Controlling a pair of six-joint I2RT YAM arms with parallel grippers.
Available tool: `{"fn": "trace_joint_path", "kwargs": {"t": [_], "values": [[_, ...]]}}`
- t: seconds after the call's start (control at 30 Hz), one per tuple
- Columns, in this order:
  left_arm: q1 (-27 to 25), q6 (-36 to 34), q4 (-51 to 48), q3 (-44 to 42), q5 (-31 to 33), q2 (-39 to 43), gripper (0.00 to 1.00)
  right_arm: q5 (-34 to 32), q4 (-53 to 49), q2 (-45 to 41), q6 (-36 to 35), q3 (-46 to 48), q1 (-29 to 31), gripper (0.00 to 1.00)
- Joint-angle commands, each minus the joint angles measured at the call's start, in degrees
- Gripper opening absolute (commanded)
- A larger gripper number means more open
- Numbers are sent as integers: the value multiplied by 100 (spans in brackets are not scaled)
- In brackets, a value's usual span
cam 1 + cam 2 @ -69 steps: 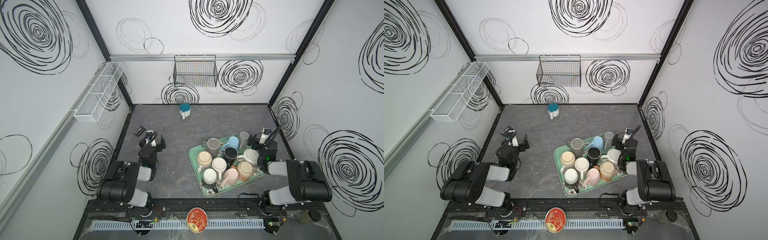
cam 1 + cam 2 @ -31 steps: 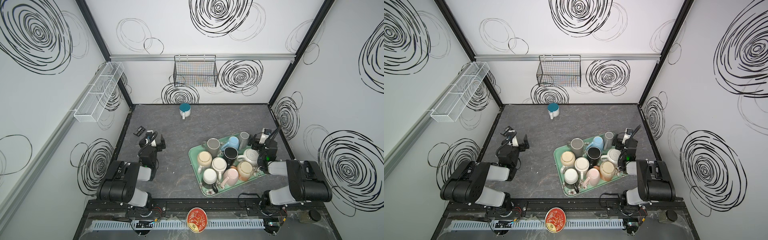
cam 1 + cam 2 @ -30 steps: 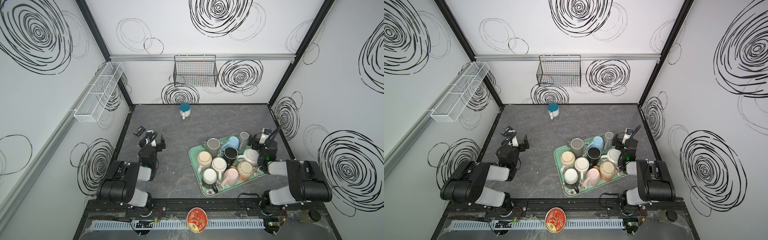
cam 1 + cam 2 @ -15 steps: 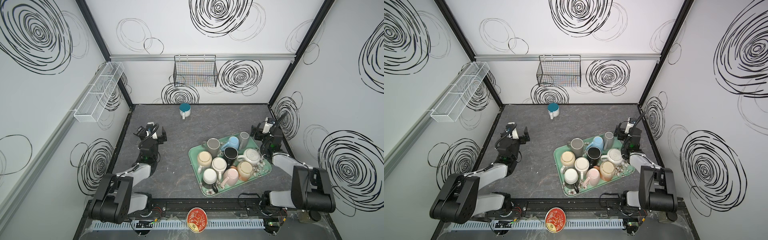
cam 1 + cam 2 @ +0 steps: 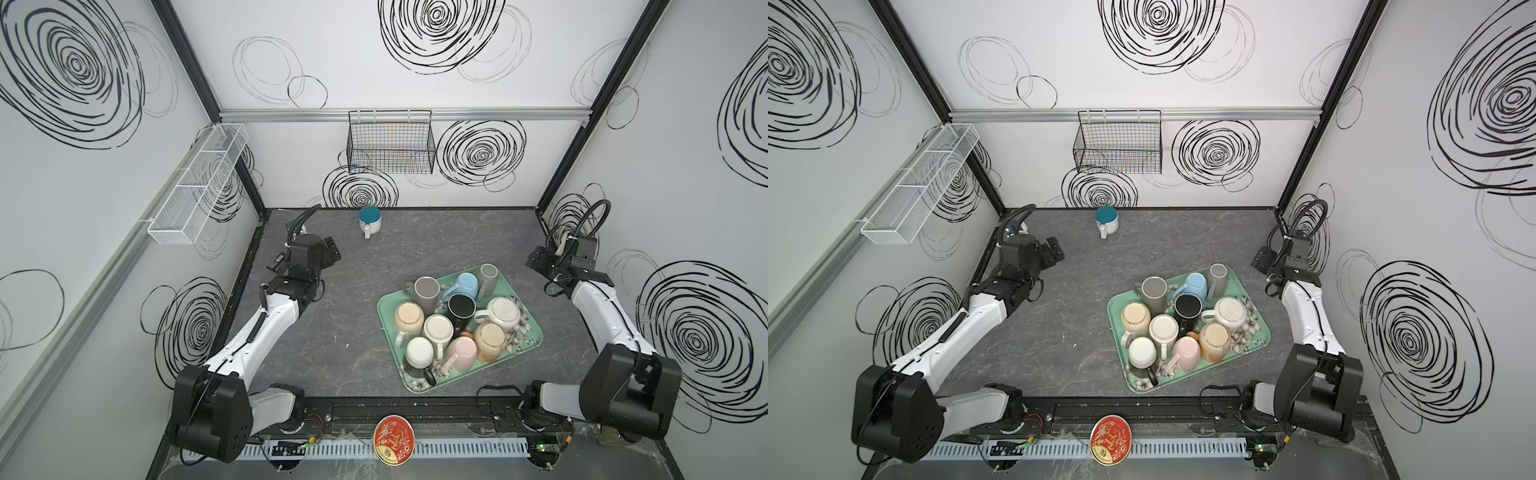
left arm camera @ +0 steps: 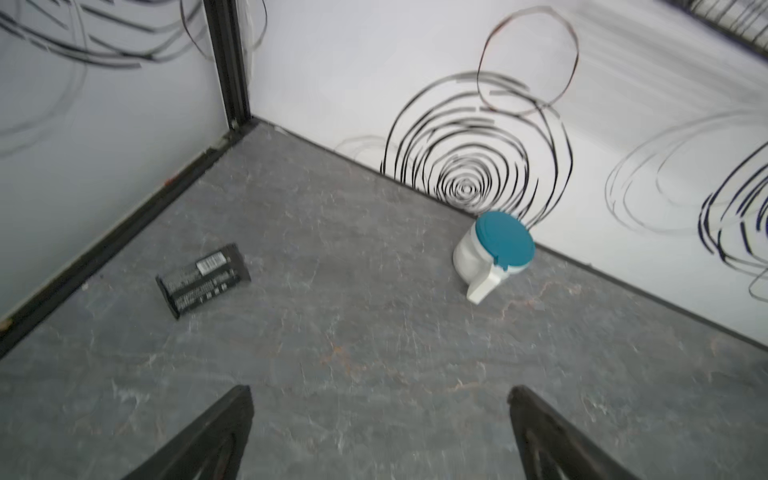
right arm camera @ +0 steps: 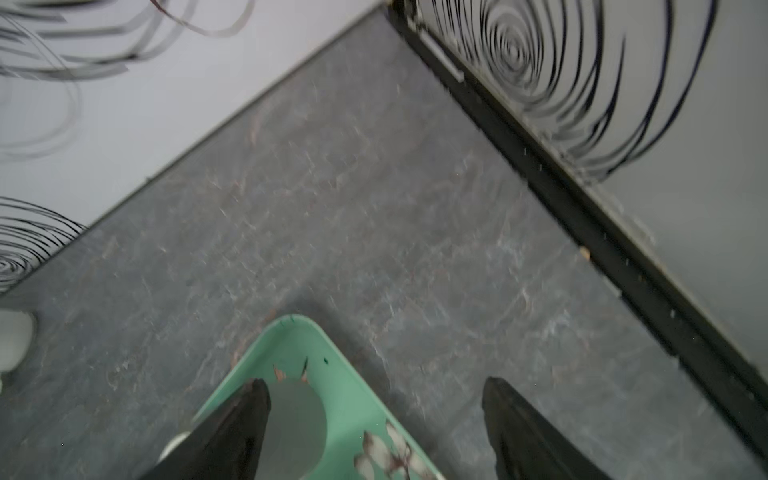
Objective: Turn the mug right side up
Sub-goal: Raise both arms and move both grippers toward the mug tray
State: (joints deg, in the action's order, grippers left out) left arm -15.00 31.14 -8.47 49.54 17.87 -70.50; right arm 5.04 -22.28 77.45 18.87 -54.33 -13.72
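Mug [image 5: 370, 220] stood at the back of the bench [image 5: 436, 241], near the rear wall. Its long axis was vertical, teal face up, handle toward the front. I saw it unmoved. Both arms had risen from folded rest. Left end effector [image 6: 380, 395] and right end effector [image 7: 376, 386] gaped apart, gripping nothing.

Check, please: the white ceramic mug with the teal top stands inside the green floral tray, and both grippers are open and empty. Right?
Not quite. The white ceramic mug with the teal top stands alone on the grey table by the back wall, outside the green floral tray; both top views show it. The left gripper and right gripper are open and empty.
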Motion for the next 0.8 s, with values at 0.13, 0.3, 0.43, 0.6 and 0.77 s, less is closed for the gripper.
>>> {"fn": "trace_joint_path", "kwargs": {"t": [0.13,0.3,0.43,0.6,0.77], "values": [[-1738,996,-1431,-636,-362,373,99,724,-1814,1012,-267,-480,-97,65],[-2764,2129,-366,-1348,-1059,315,100,762,-1837,1560,-374,-480,-90,61],[-3034,3034,454,-1885,-1182,319,85,730,-1899,1924,-504,-645,-24,70],[-3227,3598,1014,-2192,-1275,170,71,342,-2042,2423,-677,-950,483,71],[-3237,3928,1543,-2387,-1460,-156,63,312,-1968,2650,-608,-975,651,70]]}}
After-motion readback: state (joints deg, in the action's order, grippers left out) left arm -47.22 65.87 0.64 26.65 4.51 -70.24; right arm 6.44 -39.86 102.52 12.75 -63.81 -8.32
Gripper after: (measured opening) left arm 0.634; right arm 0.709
